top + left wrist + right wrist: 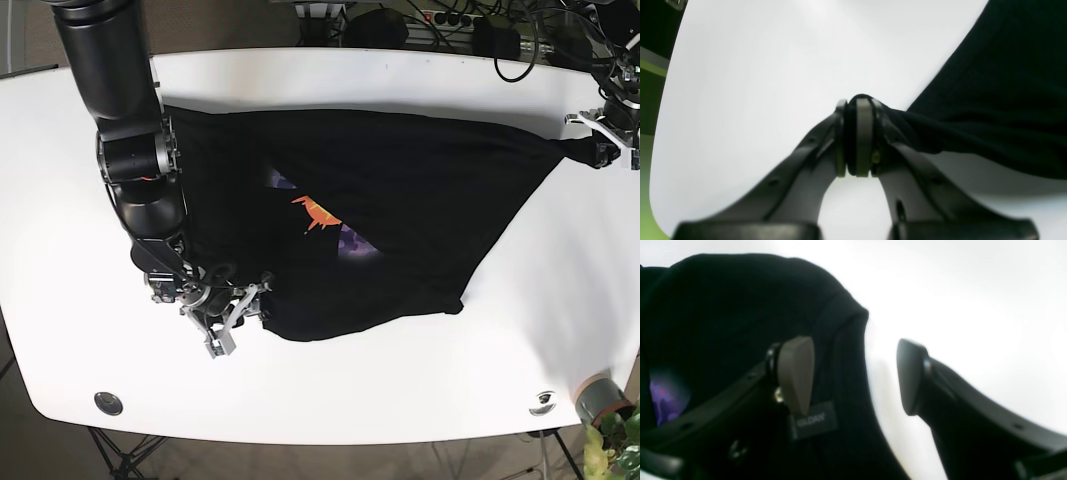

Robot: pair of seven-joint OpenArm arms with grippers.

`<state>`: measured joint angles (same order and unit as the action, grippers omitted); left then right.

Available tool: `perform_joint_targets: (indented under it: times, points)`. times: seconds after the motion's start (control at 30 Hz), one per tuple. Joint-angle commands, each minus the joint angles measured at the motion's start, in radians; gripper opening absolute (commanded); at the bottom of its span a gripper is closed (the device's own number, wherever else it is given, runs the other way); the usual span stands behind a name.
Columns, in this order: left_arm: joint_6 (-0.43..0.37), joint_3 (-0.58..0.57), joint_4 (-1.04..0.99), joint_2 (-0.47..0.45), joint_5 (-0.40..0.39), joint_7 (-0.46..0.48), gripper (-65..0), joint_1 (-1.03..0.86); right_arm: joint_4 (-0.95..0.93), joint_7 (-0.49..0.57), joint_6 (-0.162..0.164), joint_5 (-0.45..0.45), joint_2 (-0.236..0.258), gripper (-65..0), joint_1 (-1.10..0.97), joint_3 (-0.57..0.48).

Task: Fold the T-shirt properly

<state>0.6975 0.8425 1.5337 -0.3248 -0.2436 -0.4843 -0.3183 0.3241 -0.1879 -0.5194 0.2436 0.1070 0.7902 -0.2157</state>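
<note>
Black T-shirt [400, 210] corner clamped by left end effector [858, 100]; right end effector [855, 373] apart at hem

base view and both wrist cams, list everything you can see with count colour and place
T-shirt: 1, black with an orange and purple print, spread across the table's middle, one corner pulled toward the far right edge
clothing label: 1, dark grey, on the shirt near the right gripper
table: 1, white, under everything
cables: several, black, behind the table's far edge
plant pot: 1, grey with green leaves, near corner on the base view's right
left gripper: 1, grey and black, shut on a shirt corner
right gripper: 1, grey and black, open over the shirt's edge
</note>
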Motion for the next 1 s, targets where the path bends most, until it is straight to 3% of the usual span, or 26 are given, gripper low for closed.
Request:
perform_joint_targets:
  times: [0.0, 0.13, 0.67, 0.97]
  points:
    - [0.001, 0.007, 0.020, -0.021, -0.013, 0.017, -65.0, -0.002, 0.011, 0.024, 0.006, 0.017, -0.020, -27.7, 0.041, 0.002]
    - [0.001, 0.005, 0.020, -0.024, -0.013, 0.016, -65.0, 0.000, 0.013, 0.028, 0.046, 0.017, -0.037, -27.7, 0.013, 0.002]
    - [0.001, 0.007, 0.020, -0.026, -0.013, 0.016, -65.0, -0.003, 0.017, 0.038, 0.051, 0.024, -0.077, -27.9, -0.010, 0.005]
    - [0.001, 0.005, 0.020, -0.026, 0.066, 0.016, -65.0, 0.001, 0.163, -0.034, 0.055, 0.024, -0.019, -27.9, -0.016, 0.006]
